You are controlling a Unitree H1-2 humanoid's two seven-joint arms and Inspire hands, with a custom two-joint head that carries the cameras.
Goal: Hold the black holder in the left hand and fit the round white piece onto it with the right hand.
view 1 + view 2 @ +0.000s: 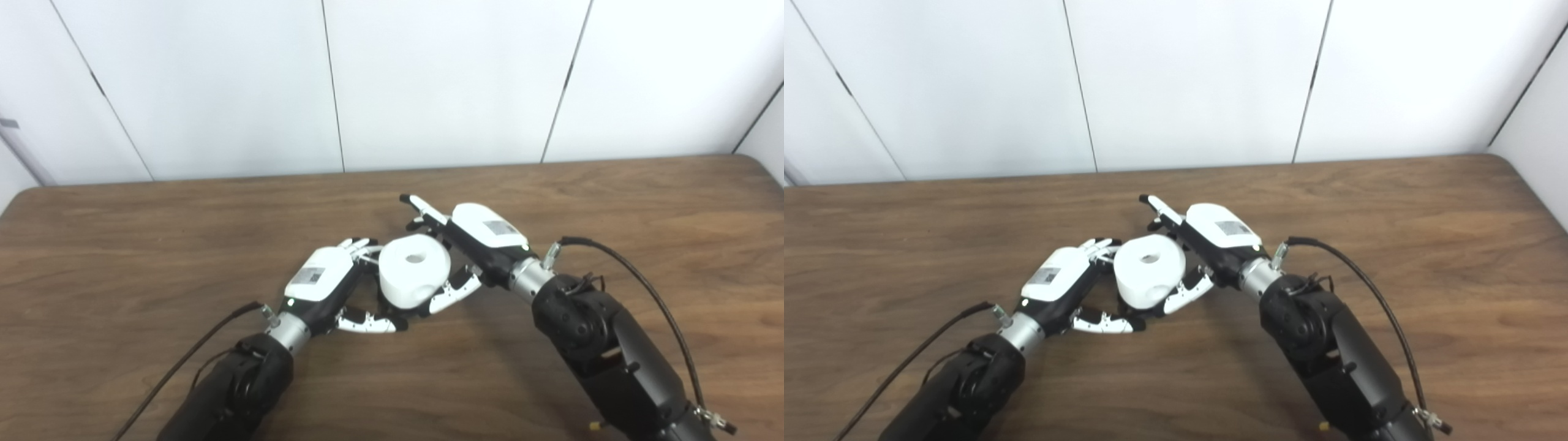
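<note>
the round white piece (414, 269) sits between both hands above the table (122, 257) — the right hand (474, 245) cups it from the right, one finger pointing out; the left hand (334, 285) curls beside it. the black holder is hidden, so what the left hand grips i cannot tell.

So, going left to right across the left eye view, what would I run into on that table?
Left hand → round white piece → right hand. All sit close together near the middle of the wooden table. The black holder is hidden, so I leave it out.
</note>
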